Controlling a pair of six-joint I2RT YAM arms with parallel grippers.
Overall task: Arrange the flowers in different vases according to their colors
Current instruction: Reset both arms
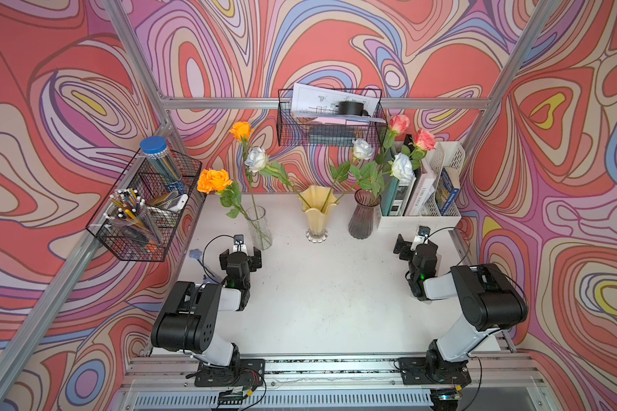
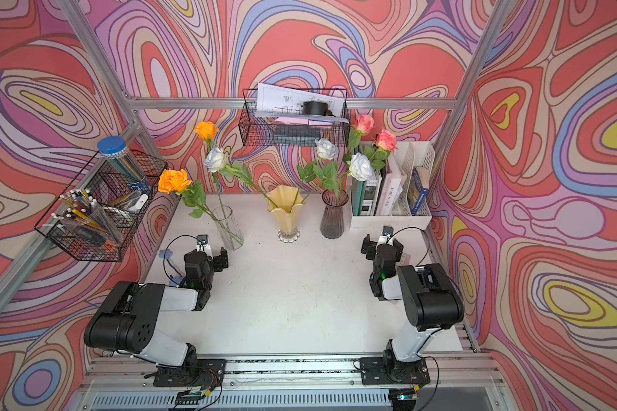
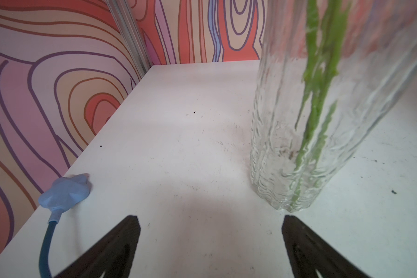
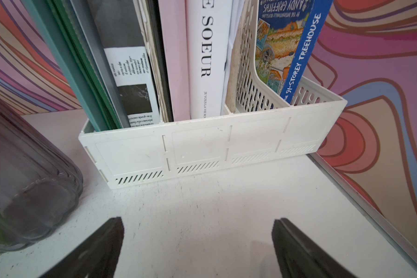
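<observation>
Between our two tools the white bench [image 1: 321,306] lies bare and wide, and this is the most room for moving. The left tool [image 3: 211,219] is released, with nothing between its fingers. Outward of it the bench edge meets the patterned wall [image 3: 34,96], where a small blue flower-shaped toy on a cord [image 3: 65,192] lies. Just ahead, on its inner side, stands the clear glass cylinder vase [image 3: 299,144]. The right tool [image 4: 198,220] is released too. Ahead of it is the white plastic file rack with books [image 4: 202,149], on its inner side the smoky purple ribbed vase [image 4: 22,180], and outward the metal rail [image 4: 371,211] of the bench.

The wrist views show only green stems low in these vases. The top views show the blooms: orange roses [image 1: 214,179] above the clear vase, pink roses [image 1: 424,139] above the purple one, and white roses [image 1: 256,159] leaning out of the creamy yellow ruffled vase [image 1: 316,213]. Which vase holds the third white rose [image 1: 401,166], we cannot tell.

The left arm [image 1: 193,313] and the right arm [image 1: 478,302] are folded, elbows high, tools low.
</observation>
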